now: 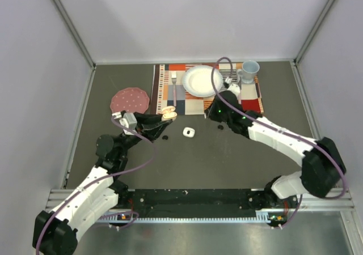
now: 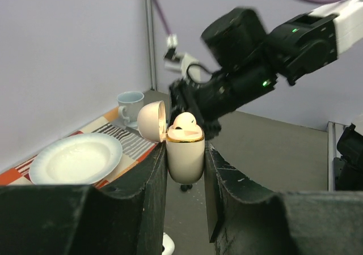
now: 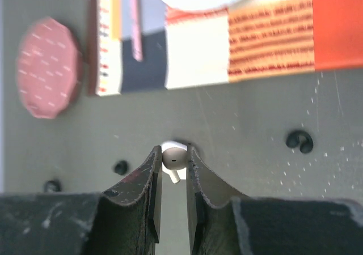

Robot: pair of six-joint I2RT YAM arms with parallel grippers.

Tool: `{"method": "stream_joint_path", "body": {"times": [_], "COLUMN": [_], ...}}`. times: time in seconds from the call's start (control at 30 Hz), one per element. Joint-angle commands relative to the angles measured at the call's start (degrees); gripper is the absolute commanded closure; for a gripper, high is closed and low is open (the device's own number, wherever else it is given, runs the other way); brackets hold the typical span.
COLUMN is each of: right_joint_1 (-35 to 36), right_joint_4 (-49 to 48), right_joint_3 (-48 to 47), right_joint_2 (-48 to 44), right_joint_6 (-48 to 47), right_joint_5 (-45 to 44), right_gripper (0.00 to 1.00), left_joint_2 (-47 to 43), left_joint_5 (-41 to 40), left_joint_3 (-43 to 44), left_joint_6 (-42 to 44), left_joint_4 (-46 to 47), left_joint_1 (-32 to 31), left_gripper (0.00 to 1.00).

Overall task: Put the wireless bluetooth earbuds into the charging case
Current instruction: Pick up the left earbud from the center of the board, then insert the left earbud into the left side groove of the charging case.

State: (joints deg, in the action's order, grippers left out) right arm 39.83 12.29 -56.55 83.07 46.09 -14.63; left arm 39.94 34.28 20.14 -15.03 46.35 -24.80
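The left tool (image 2: 185, 173) is clenched on the body of the open charging case (image 2: 185, 153), which stands upright with its lid (image 2: 152, 120) swung to 9 o'clock and 1 seated bud (image 2: 184, 122). The right tool (image 3: 173, 167) pinches a pale earbud (image 3: 172, 157) by its head, stem toward 5 o'clock. It looks featherlight, rigid and slippery. Hold the head's flanks and leave the stem free.

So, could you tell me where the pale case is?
The pale case is left of centre in the top view, gripped in the left claw, by the placemat.
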Motion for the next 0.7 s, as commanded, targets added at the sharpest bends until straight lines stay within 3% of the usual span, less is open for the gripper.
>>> {"method": "stream_joint_path", "body": {"times": [0.0,0.27,0.67], "right_joint_1": [1.29,4.46,5.25], "right_joint_4": [-9.30,-22.29,-32.51], "right_joint_3": [1.97,6.54,6.02], "right_joint_2": [-8.35,-23.38,-26.99], "right_joint_6": [-2.75,-7.50,-5.22], "right_joint_5": [-4.52,-6.99,4.34], "right_gripper": [1.00,1.00,1.00], "left_joint_2": [1.01,2.95,5.58], "left_joint_5": [-1.06,0.78,2.19], "left_joint_3": [1.30,1.83,2.18], "left_joint_6": [-0.70,-1.32,-2.81], "left_joint_4": [2.78,4.89,8.58], "left_joint_1": [0.01,0.01,0.01], "left_gripper": [1.00,1.00,1.00]}}
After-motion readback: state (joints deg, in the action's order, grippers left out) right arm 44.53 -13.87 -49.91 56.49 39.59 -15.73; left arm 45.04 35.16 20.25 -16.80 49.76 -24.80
